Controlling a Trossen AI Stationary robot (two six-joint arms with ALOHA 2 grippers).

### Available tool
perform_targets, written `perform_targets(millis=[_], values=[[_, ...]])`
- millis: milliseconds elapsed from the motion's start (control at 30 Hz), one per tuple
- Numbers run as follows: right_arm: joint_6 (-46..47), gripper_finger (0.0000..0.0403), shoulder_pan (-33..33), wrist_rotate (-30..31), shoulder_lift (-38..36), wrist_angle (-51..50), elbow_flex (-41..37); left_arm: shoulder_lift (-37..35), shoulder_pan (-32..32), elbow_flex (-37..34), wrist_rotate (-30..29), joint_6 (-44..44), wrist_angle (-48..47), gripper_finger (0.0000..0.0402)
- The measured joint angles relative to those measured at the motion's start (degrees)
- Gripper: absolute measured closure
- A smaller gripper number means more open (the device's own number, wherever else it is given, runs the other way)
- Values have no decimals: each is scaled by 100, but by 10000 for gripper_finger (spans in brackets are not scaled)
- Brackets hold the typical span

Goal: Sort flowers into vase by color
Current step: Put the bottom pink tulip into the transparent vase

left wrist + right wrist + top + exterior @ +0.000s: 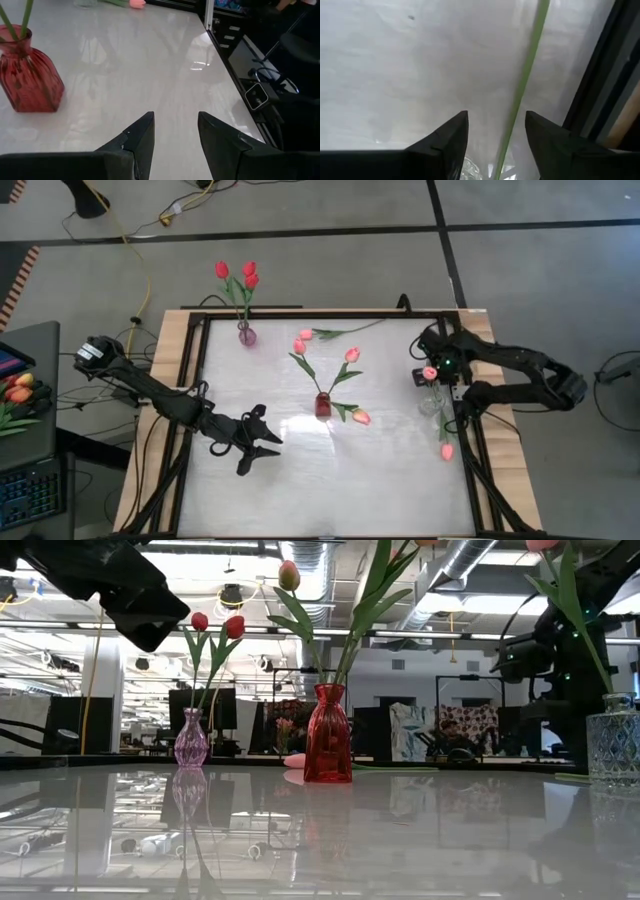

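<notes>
A purple vase (246,335) at the far left holds red tulips (249,275). In the middle of the table a red vase (322,405) holds pink tulips (352,355). Near the right edge a clear glass vase (612,745) holds one pink tulip; another lies on the table beside it, head toward the near side (446,450). My right gripper (496,135) points down just beyond this vase, open, with a green stem (522,90) lying between its fingers, apart from both. My left gripper (175,135) hovers open over the table, left of the red vase (27,75).
A loose pink tulip (335,333) lies on the table near the far edge. A black frame (478,470) borders the white tabletop. A bunch of orange tulips (18,392) lies on a side stand off the table's left.
</notes>
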Motion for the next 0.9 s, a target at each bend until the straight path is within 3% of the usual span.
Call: perform_targets(millis=[533,900], values=[[501,243,332,-69,-13,321,-453,0,1,2,22,12,-2,262],[494,362,335,22,-9,515,-412,0,0,2,52,14,-3,262]])
